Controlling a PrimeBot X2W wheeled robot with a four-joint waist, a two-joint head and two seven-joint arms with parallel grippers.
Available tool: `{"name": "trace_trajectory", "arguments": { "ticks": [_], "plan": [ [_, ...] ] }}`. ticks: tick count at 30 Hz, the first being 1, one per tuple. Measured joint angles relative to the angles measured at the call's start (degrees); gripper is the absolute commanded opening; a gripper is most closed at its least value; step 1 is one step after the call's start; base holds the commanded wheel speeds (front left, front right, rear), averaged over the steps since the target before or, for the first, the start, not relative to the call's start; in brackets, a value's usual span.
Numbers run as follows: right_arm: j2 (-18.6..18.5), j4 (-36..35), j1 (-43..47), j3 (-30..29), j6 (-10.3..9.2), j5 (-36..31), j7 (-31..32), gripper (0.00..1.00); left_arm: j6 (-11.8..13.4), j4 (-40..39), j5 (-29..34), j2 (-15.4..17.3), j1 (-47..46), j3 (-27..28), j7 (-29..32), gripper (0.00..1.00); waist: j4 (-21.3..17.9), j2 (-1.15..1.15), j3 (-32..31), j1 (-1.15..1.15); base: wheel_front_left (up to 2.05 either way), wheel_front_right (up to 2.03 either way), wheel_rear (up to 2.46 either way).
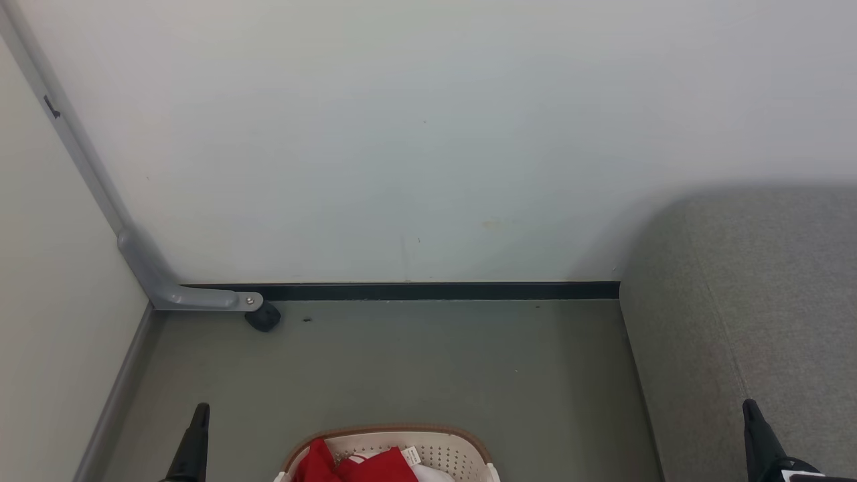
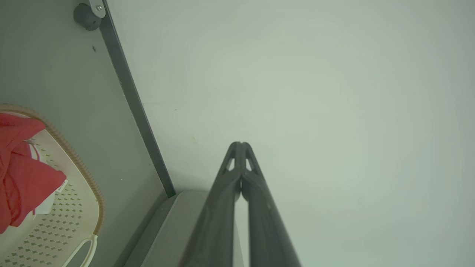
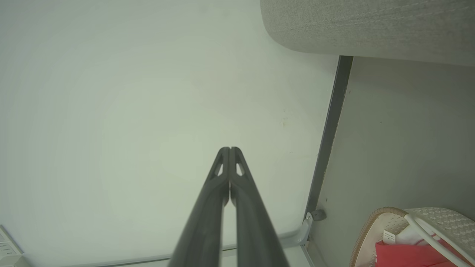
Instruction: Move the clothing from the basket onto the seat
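Head view, red clothing in cream basket, left tool, right tool closed, empty

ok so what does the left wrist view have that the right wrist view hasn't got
Left wrist view adds the left gripper, shut, pointing at the pale wall. Right wrist view adds the right gripper, also shut, and a pale object at its bottom left corner, too cropped to name. Shared: the basket with the clothing inside, the seat, the dark skirting and a small caster.
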Motion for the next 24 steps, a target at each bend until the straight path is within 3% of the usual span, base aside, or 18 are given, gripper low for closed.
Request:
{"name": "trace_trajectory", "arguments": {
  "ticks": [24],
  "plan": [
    [0.0,0.0,0.0,0.0,0.0,0.0,0.0,0.0,0.0,0.0,0.0,0.0,0.0,0.0,0.0,0.0,0.0,0.0,0.0,0.0,0.0,0.0,0.0]
  ]
}}
